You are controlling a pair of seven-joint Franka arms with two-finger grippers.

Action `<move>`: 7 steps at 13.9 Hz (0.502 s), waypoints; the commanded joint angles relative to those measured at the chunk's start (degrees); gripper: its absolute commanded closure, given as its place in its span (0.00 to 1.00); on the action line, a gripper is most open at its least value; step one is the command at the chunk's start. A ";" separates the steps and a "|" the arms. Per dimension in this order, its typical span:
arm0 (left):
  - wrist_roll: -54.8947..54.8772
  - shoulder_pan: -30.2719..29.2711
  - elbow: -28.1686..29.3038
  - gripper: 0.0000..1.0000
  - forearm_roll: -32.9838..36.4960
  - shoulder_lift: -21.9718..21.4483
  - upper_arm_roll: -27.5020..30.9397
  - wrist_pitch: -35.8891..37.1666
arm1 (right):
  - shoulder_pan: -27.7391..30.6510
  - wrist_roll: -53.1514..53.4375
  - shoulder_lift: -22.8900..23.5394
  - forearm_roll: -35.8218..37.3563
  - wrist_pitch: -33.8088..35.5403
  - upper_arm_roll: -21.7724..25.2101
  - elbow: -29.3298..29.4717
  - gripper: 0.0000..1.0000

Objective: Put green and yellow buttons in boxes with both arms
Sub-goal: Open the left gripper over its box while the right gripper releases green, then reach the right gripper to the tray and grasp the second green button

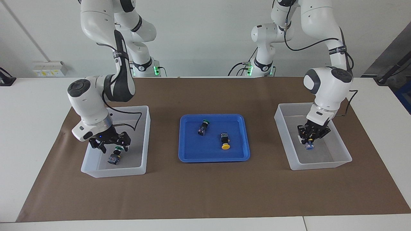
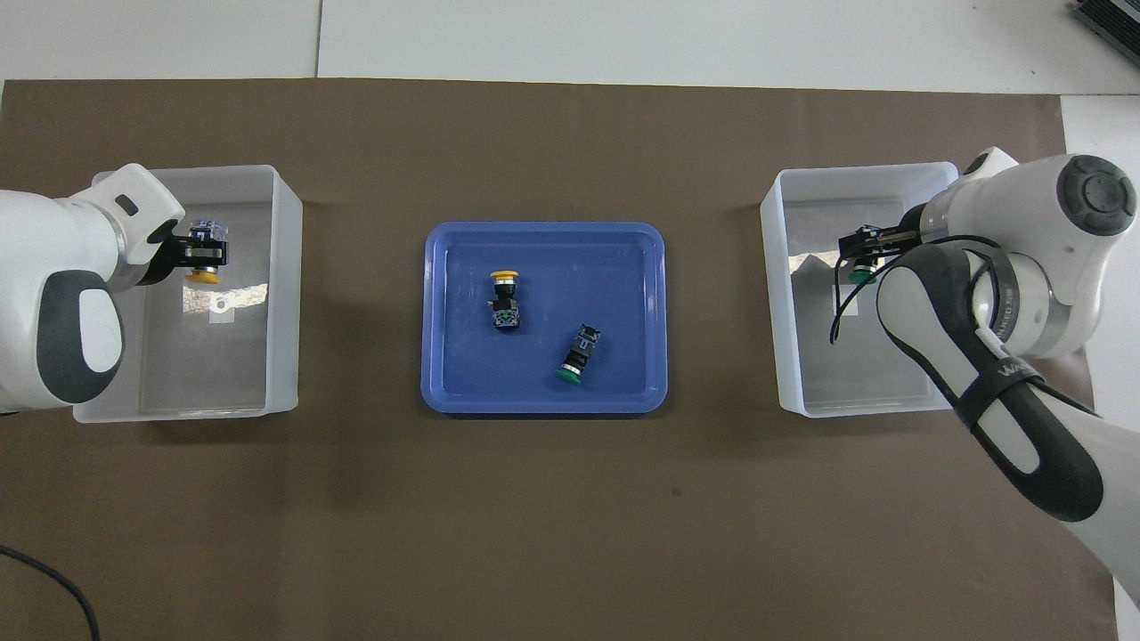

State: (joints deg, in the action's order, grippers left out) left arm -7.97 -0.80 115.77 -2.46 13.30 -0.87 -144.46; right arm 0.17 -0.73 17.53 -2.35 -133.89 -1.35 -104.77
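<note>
The blue tray (image 1: 214, 156) in the middle is left uncovered from above; only two buttons (image 1: 203, 127) (image 1: 225, 141) lie in it. Each box (image 1: 141, 141) (image 1: 289, 141) at the table ends is occupied by a gripper (image 1: 109, 147) (image 1: 312, 138) lowered inside its walls.

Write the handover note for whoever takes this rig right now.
Right pincer: open in its box; a green button lies below it on the floor.
Left pincer: shut on a yellow button, low inside the other box.
Blue tray: one green button, one yellow button.
Done: one green boxed.
Left: release the yellow, then box the tray's pair.
</note>
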 commanded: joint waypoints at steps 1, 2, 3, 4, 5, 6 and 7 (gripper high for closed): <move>-0.91 -0.34 -0.01 1.00 -1.05 2.86 -0.27 -4.50 | -4.37 10.44 -2.32 -0.82 3.46 -0.67 2.19 0.00; -0.91 -0.17 -0.01 1.00 -1.05 4.09 -0.27 -6.17 | -6.82 15.88 -2.24 -0.82 3.38 -0.67 2.63 0.00; -0.91 -0.08 -0.01 1.00 -1.05 5.06 -0.27 -7.40 | -9.63 21.25 -2.24 -0.64 2.94 -0.67 2.64 0.00; -1.00 -0.08 -0.01 1.00 -1.05 5.68 -0.27 -8.29 | -11.84 25.56 -2.24 -0.47 2.76 -0.67 2.64 0.00; -1.00 -0.16 -0.28 1.00 -1.05 5.68 -0.27 -8.21 | -13.86 27.87 -2.24 -0.47 2.67 -0.76 2.55 0.00; -0.91 -0.16 -0.54 1.00 -0.97 5.68 -0.27 -8.12 | -16.49 28.76 -2.06 -0.55 2.59 -0.67 2.29 0.00; -0.91 -0.08 -0.72 1.00 -0.97 5.77 -0.19 -8.03 | -17.82 30.16 -1.62 -0.64 2.24 -0.76 2.20 0.00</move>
State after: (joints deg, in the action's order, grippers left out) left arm -7.97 -0.80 115.73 -2.48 19.04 -1.03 -151.93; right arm -15.78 26.93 15.12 -2.37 -131.13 -1.95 -102.54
